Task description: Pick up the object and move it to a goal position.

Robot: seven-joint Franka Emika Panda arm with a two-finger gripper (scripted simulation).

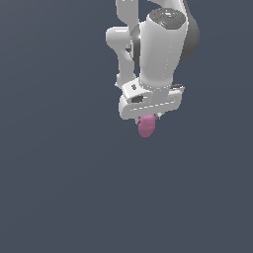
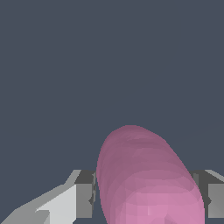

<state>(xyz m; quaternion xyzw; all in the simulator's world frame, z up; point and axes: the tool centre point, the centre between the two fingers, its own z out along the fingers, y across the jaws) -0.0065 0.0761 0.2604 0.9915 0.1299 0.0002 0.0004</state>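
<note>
While the white arm (image 1: pixel 157 49) points straight down over the plain grey worktop (image 1: pixel 59 188), its jaws pinch the pink egg (image 1: pixel 147 126), which sticks out below the gripper (image 1: pixel 148 117). Seen from the wrist, grey fingers (image 2: pixel 85 193) press the egg on both sides.

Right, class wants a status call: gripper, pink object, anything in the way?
Gripper shut on the pink object, fingers on both sides. Object protrudes beyond the fingertips. Nothing else in view around it; no goal marker seen.
</note>
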